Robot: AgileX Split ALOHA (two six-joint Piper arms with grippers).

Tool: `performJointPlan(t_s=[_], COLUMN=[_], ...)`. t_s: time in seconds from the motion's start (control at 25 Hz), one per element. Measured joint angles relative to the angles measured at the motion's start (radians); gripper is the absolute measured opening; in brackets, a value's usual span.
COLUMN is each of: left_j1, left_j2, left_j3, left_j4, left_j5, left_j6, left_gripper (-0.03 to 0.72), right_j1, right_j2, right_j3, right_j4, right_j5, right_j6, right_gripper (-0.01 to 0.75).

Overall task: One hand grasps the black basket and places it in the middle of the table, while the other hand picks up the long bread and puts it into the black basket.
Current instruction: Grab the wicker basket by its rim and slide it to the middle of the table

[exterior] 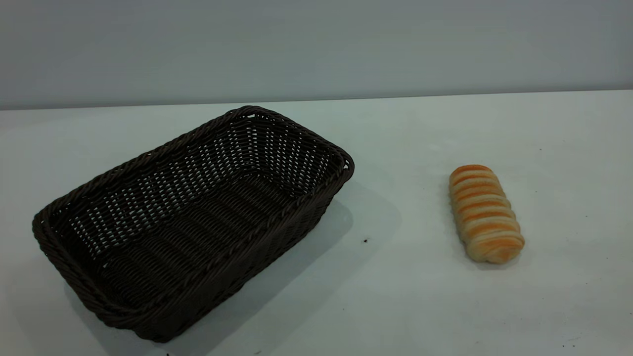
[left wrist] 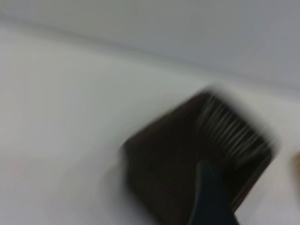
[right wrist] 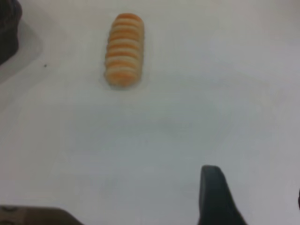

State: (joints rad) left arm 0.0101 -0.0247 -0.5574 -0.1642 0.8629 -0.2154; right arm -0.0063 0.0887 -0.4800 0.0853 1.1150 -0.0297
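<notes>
On table (exterior: 405, 306): black basket (exterior: 193, 222) holds nothing; long bread (exterior: 485, 213) well apart; left claw state seemingly untellable, right claw part open.

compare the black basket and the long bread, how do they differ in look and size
The black basket is dark woven wicker, an open hollow rectangle; the long bread is a solid cream roll with orange-brown stripes. The basket is far larger than the bread. The basket lies toward the left, the bread toward the right. Both rest on the white table, untouched.
</notes>
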Motion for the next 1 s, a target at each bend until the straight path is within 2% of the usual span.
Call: performJointPlan(t_s=[0.08, 0.16, 0.32, 0.44, 0.72, 1.0], left_j1=[0.0, 0.0, 0.0, 0.0, 0.0, 0.0], left_j2=[0.014, 0.069, 0.252, 0.459, 0.946, 1.238], left_j3=[0.0, 0.0, -0.001, -0.001, -0.001, -0.001], left_j4=[-0.063, -0.119, -0.142, -0.142, -0.196, -0.29], left_j5=[-0.121, -0.24, -0.367, -0.405, -0.44, -0.503], left_j6=[-0.004, -0.006, -0.007, -0.007, -0.063, -0.042], left_gripper=[0.525, 0.525, 0.525, 0.525, 0.525, 0.526], right_j1=[0.0, 0.0, 0.0, 0.0, 0.0, 0.0], right_j2=[0.0, 0.0, 0.0, 0.007, 0.019, 0.02], right_j3=[-0.005, -0.019, -0.027, -0.027, 0.026, 0.079], right_j4=[0.0, 0.012, 0.05, 0.053, 0.059, 0.064], right_j5=[-0.029, -0.112, -0.272, -0.311, -0.312, -0.343], right_j6=[0.014, 0.03, 0.03, 0.03, 0.03, 0.03], right_gripper=[0.399, 0.399, 0.399, 0.399, 0.399, 0.399])
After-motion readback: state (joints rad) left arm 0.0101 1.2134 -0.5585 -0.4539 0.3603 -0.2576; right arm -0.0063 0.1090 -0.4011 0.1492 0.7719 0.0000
